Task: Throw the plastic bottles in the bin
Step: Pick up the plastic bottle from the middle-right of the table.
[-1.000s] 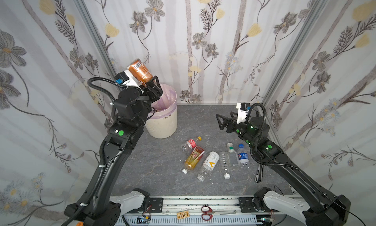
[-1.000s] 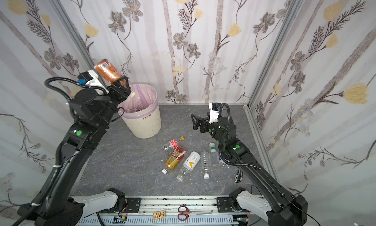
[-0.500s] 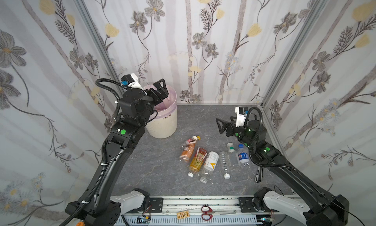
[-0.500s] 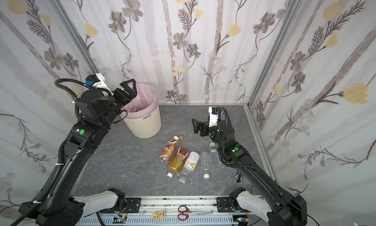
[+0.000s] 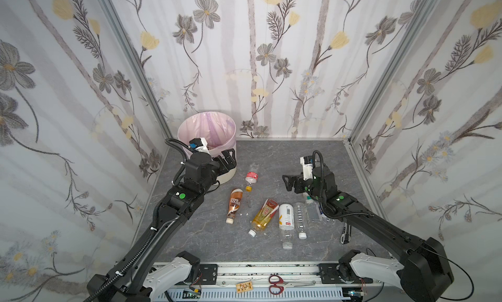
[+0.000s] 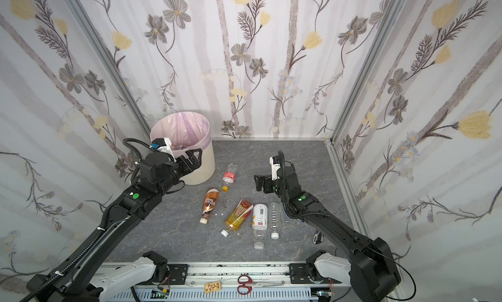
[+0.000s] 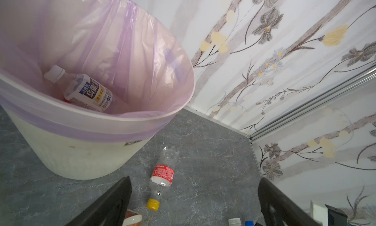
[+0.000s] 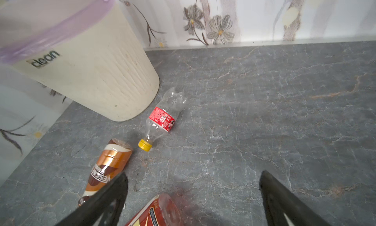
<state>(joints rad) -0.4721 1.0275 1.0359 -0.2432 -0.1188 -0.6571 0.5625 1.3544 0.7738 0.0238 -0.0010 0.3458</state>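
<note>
Nearest the rail, the red-handled scissors (image 5: 275, 283) and, beside the right arm, the dark utility knife (image 5: 345, 234) are not targets; leave both. Next out, three plastic bottles lie side by side: an amber bottle (image 5: 264, 213), a white-label bottle (image 5: 286, 219) and a clear bottle (image 5: 301, 216). More bottles are partly hidden under the right arm. Judged procedure: take isolated bottles first. The brown-label bottle (image 5: 235, 204) lies alone on the grey floor, and beyond it the red-label bottle (image 5: 251, 177), yellow-capped, lies near the bin's foot. Set the jaws across the body at the label, not the neck; thin walls will likely crush or slip. The right gripper (image 5: 287, 182) hovers spread wide and empty just past the cluster. The left gripper (image 5: 229, 158), equally wide and empty, sits close beside the bin's outer wall. Farthest, the bin (image 6: 202, 167) stands in the rear corner with a white-capped bottle (image 7: 87, 90) inside. Release only when fully above the rim; the left wrist crowds it.
</note>
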